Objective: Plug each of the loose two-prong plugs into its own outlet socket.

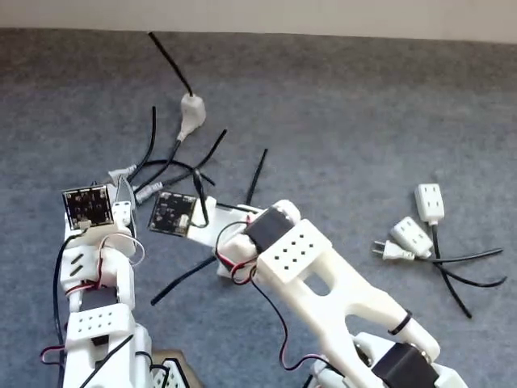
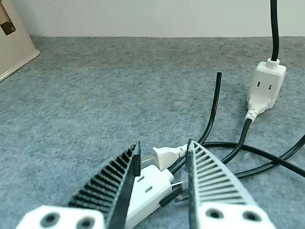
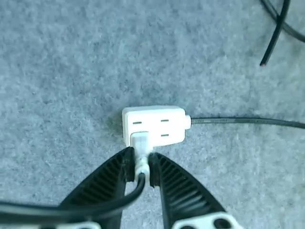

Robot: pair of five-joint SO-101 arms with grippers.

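White plug (image 3: 141, 141), pinched in the right hand (image 3: 140, 157), meets its socket (image 3: 157, 123); left hand (image 2: 163, 145) spread over a second plug (image 2: 167, 155).

Premises: an indoor robotics test station, lab or office type. Evidence: a desk covered in grey short-pile carpet (image 1: 363, 97), a plain white wall (image 2: 143, 16) behind it, a beige box (image 2: 13, 51) at the edge, and white plastic robot arms (image 1: 323, 279) with exposed wiring.

On the tabletop (image 1: 347, 113), the far socket (image 1: 191, 111) lies rearmost. At the right, the rear socket (image 1: 429, 202) lies behind the front socket (image 1: 412, 236), with a loose plug (image 1: 389, 251) just left of it. The near socket (image 2: 147, 188) lies between the fingers of the left hand (image 2: 163, 144). The held plug (image 3: 141, 142) in the right hand (image 3: 140, 155) is at the middle socket (image 3: 155, 121).
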